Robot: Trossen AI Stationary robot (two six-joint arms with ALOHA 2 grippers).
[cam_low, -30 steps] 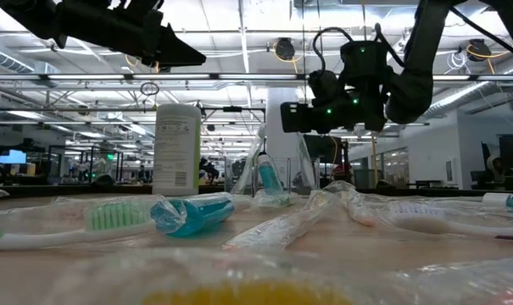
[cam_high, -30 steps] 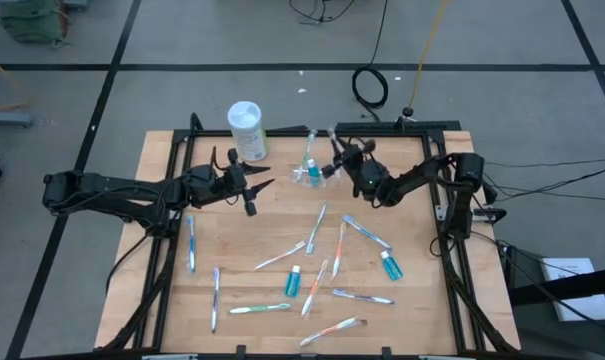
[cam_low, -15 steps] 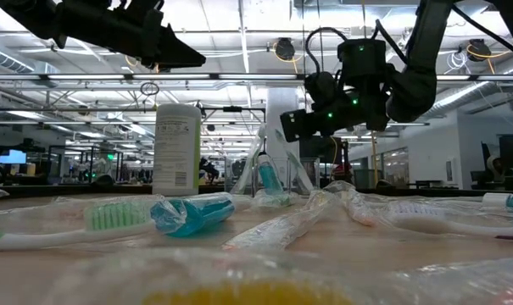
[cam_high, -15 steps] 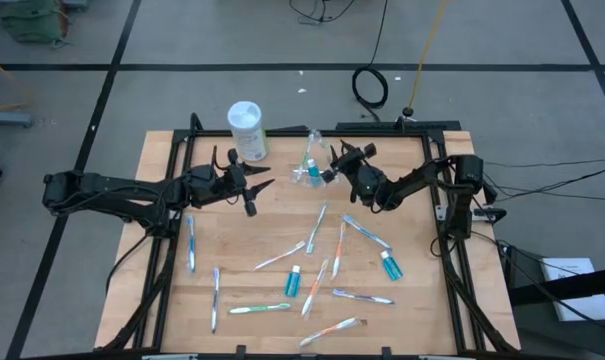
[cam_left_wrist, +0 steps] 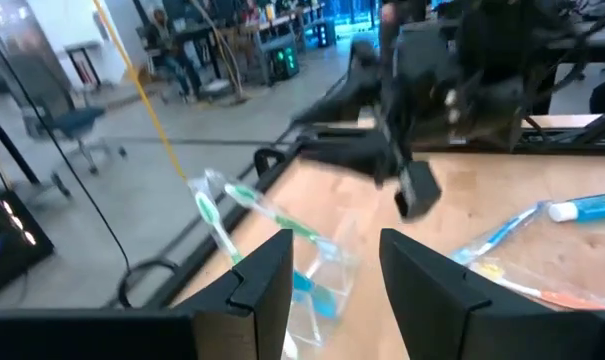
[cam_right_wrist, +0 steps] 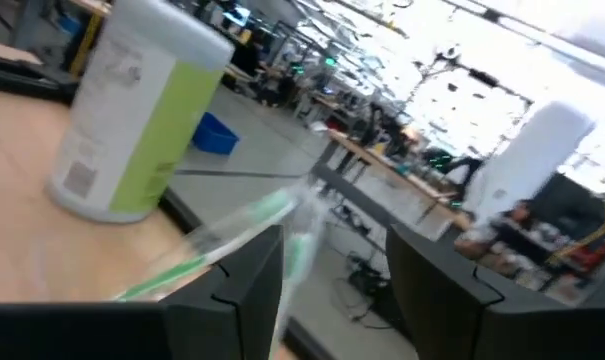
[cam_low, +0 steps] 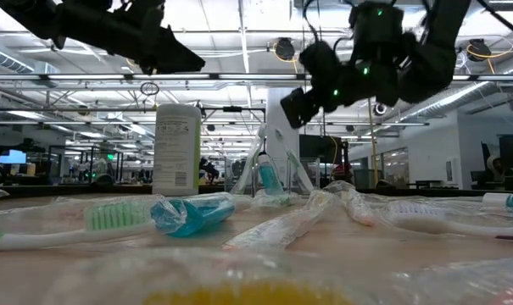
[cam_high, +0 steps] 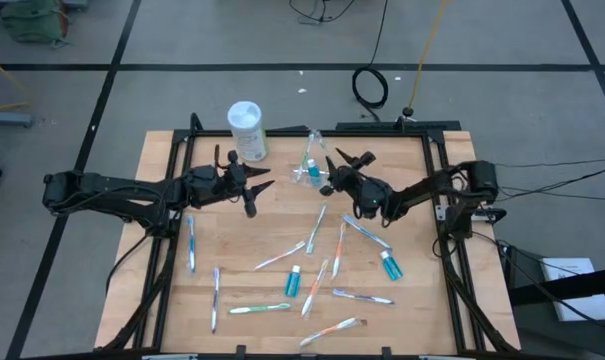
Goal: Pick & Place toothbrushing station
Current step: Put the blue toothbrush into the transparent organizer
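The right claw [cam_high: 334, 166] stands open and empty, having just let go and drawn back from the clear cup [cam_high: 309, 170], which now holds toothbrushes and a blue tube near the counter's [cam_high: 412, 310] far edge. More toothbrushes [cam_high: 316, 226] lie scattered. The left claw [cam_high: 257, 187] hovers open, waiting.

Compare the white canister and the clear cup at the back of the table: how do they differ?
The white canister is opaque, taller and closed on top; the clear cup is see-through, shorter and open, with toothbrushes and a blue tube sticking out. The canister stands nearer the left gripper, the cup beside the right gripper. Both stand upright at the table's far edge.
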